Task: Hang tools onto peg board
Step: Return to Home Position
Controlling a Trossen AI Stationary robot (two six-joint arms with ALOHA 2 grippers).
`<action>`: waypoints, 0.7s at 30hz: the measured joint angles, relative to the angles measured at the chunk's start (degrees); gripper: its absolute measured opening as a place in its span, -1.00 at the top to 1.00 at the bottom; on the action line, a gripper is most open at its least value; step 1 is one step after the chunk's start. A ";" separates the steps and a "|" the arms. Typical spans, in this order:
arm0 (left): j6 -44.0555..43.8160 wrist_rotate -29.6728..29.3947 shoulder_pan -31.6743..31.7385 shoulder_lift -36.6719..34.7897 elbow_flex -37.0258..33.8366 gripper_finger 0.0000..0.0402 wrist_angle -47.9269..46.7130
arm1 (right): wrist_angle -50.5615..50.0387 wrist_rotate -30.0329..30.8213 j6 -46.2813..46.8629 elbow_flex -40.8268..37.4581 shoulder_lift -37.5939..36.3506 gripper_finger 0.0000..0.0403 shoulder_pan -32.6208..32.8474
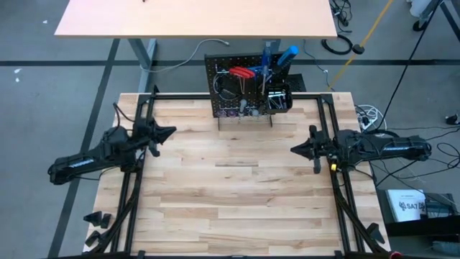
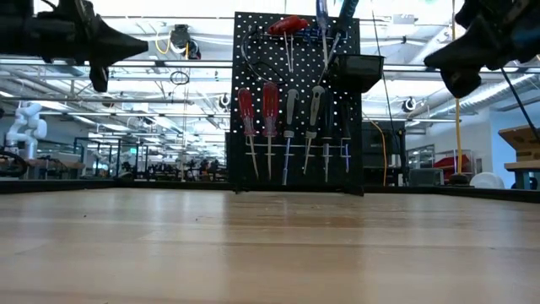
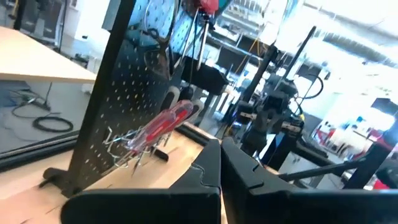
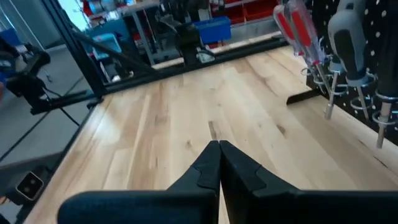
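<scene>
The job looks all but done. No loose tool shows on the surface (image 1: 237,201). The tools are up on the peg board (image 2: 299,181), which stands upright at the far middle of the surface.

Across the board in the low view, from the left:
- two red screwdrivers (image 2: 246,110) hang handle-up in the rail;
- two grey-handled drivers (image 2: 291,105) come next, with slimmer dark ones beside them;
- the black bin (image 2: 359,72) sits at the upper right;
- a red T-handle (image 2: 288,25) hangs along the top, and blue handles (image 1: 287,55) poke up near it.

Judging by this, nothing is left to hang and only parking the arms remains.

The left pincer (image 1: 171,132) hovers over the left side of the surface, raised and aimed toward the middle. Its fingers are pressed together with nothing between them. The board is well apart from it, farther off and to its right.

The right pincer (image 1: 295,150) hovers over the right side, also raised and aimed inward. It too is closed tight and empty. The board is well apart from it, farther off and to its left.
</scene>
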 joint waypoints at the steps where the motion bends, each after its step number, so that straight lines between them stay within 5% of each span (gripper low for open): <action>1: -0.55 0.05 0.00 -0.38 -0.90 1.00 0.92 | -0.21 0.00 0.14 0.00 -0.52 1.00 0.00; 13: -0.78 0.07 -0.02 -1.54 -9.56 1.00 17.57 | 3.32 -0.18 3.87 -8.83 -10.33 1.00 -0.01; 21: 6.18 -0.85 0.05 -1.51 -9.56 1.00 13.20 | 6.76 0.18 4.25 -14.16 -14.52 1.00 -0.02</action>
